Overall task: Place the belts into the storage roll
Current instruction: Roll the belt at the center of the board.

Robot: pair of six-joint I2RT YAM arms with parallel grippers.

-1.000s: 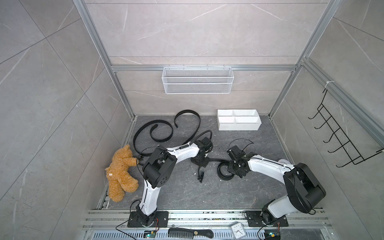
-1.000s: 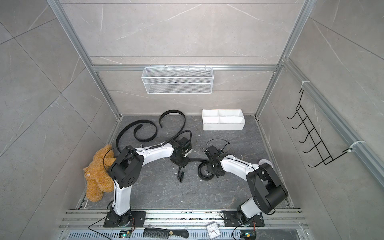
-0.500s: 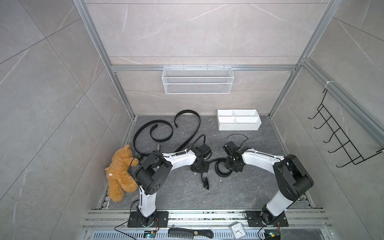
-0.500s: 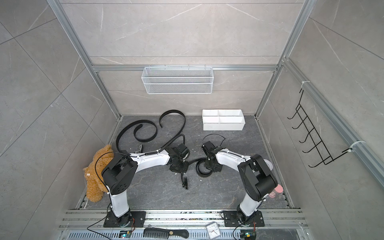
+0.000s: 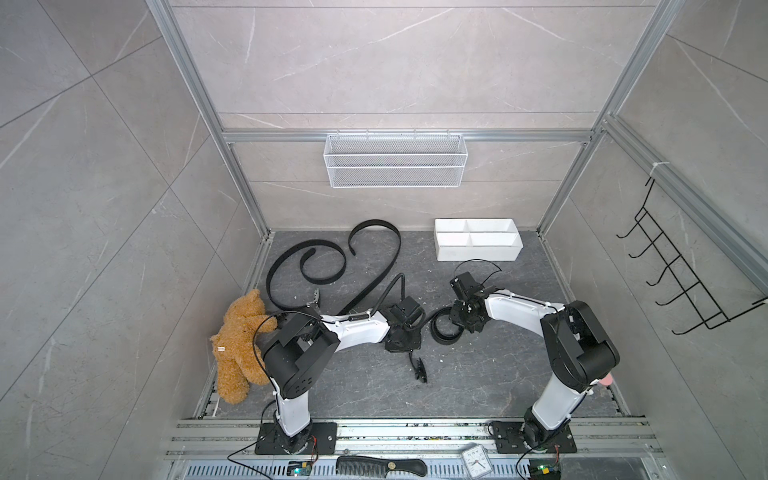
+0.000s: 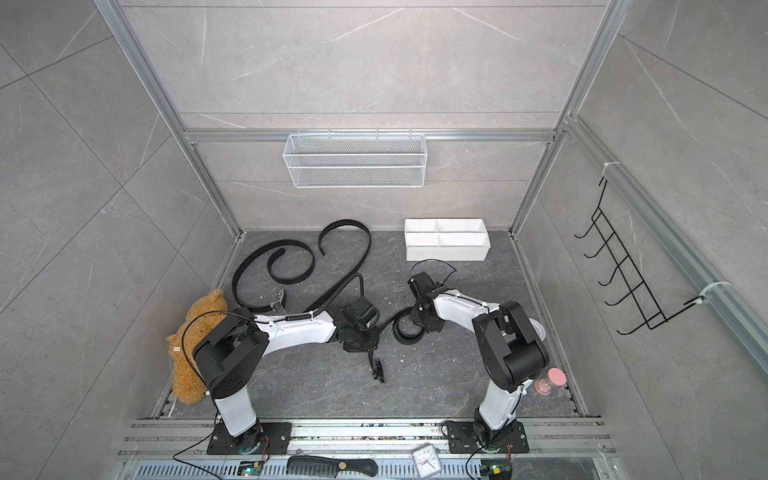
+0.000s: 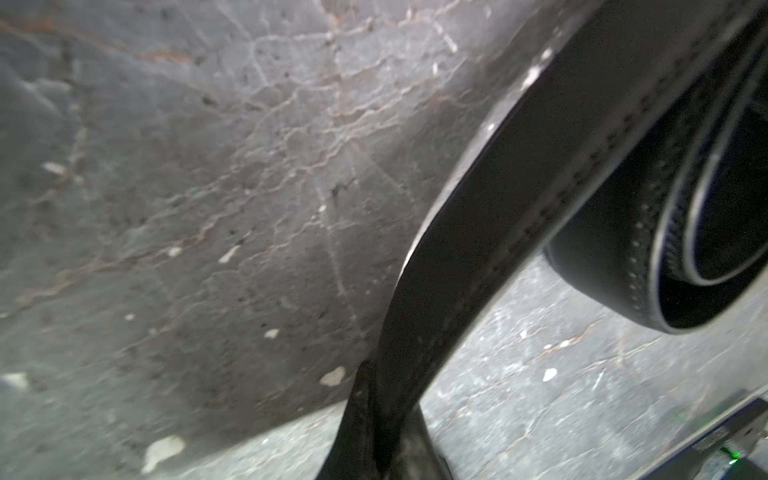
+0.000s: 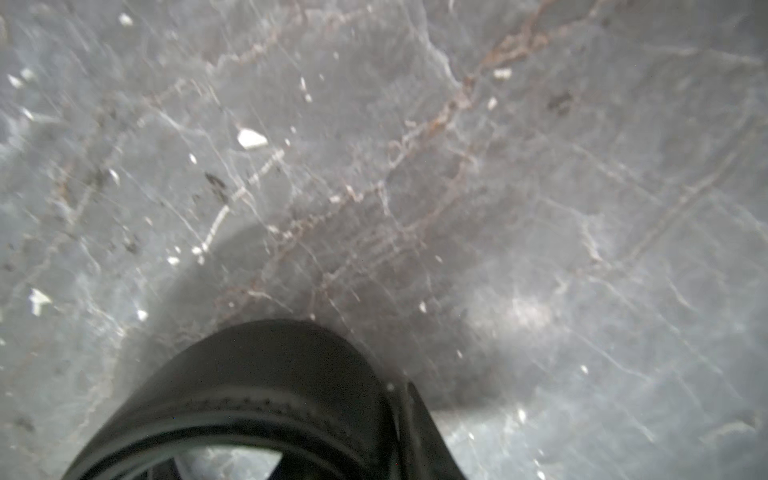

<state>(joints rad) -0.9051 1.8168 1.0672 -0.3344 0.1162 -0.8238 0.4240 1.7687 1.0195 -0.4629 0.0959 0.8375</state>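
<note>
One black belt [image 5: 444, 332] lies partly rolled into a coil on the dark floor, and its buckle end [image 5: 420, 370] trails toward the front. My left gripper [image 5: 409, 345] is shut on the straight part of this belt [image 7: 478, 232] beside the coil [image 7: 706, 249]. My right gripper [image 5: 459, 322] is down on the coil [image 8: 257, 395]; one finger [image 8: 424, 440] presses its outer wall and the other is hidden. Two more belts [image 5: 316, 266] [image 5: 386, 257] curl loosely at the back left. The white storage roll [image 5: 478, 253], with four compartments holding nothing, stands at the back right.
A brown teddy bear [image 5: 239, 345] sits at the left edge by the left arm's base. A white wire basket [image 5: 395, 166] hangs on the back wall, a black hook rack [image 5: 685, 270] on the right wall. A pink bottle [image 6: 550, 380] stands behind the right arm. Comb [image 5: 380, 467] and clock [image 5: 478, 457] lie in front.
My left gripper has moved toward the front with the belt, dragging the buckle end forward and rightward. The right arm has shifted over the coil, which has moved a little toward the back.
</note>
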